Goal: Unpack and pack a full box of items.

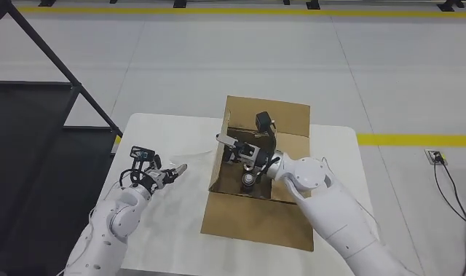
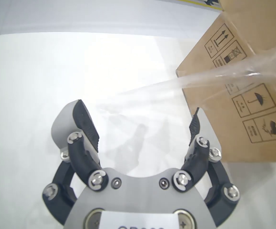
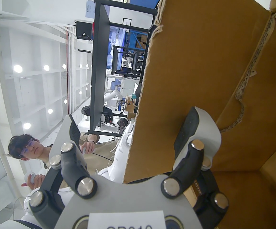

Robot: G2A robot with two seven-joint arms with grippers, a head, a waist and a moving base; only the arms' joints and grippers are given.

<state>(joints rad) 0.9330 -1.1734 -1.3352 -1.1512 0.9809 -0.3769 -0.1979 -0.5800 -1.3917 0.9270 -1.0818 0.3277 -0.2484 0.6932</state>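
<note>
Top view: right tool [image 1: 231, 146] at box [image 1: 266, 113]

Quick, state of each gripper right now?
Left gripper: open, empty, above the table.
Right gripper: open, straddling an edge of the box.

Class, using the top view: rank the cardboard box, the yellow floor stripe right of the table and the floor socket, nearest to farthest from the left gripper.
From the left gripper:
1. Cardboard box, beside it on the table.
2. Yellow floor stripe, past the table's right edge.
3. Floor socket, farther right still.
</note>
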